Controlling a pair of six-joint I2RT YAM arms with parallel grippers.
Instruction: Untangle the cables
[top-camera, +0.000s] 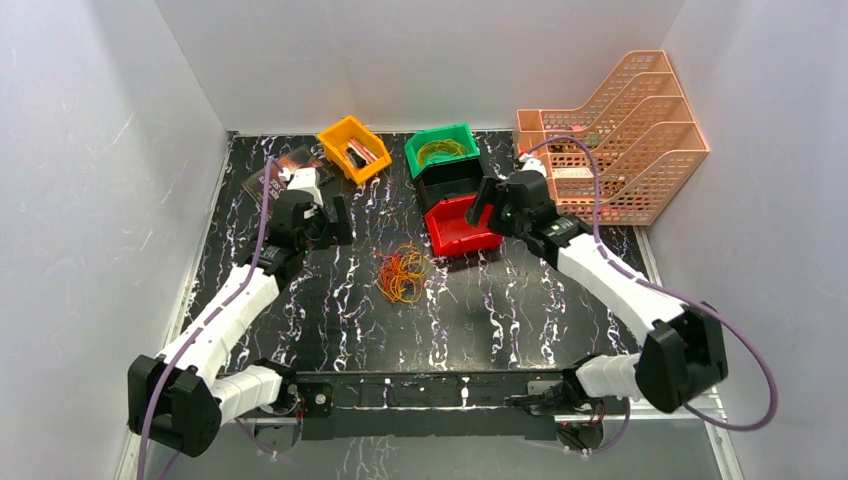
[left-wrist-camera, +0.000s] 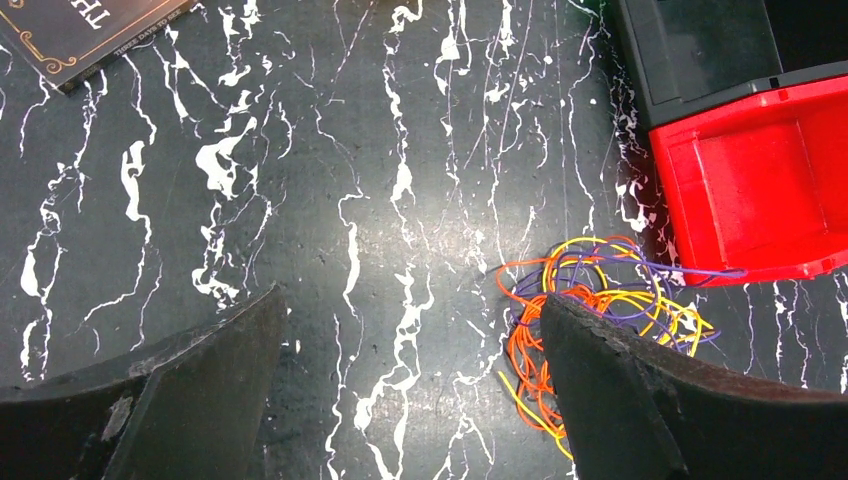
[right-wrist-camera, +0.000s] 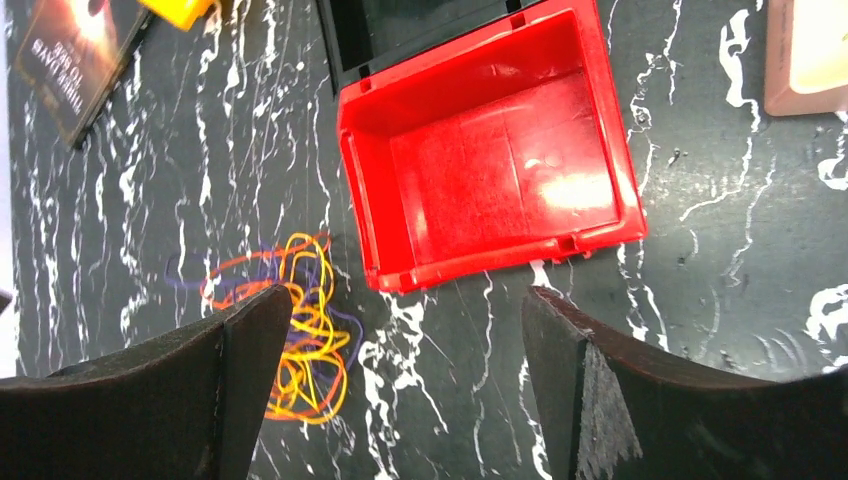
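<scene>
The cables lie in one tangled bunch of thin yellow, orange and purple loops on the black marbled table, just left of the red bin. My left gripper is open and empty, above the table to the left of and behind the bunch. In the left wrist view the cables lie by the right finger, partly hidden behind it, and the gripper frames bare table. My right gripper is open and empty over the red bin. In the right wrist view the cables lie beside the left finger.
A red bin, a black bin and a green bin holding yellow loops stand in a row at the back centre. An orange bin and a dark book are at the back left. A peach file rack stands at the back right.
</scene>
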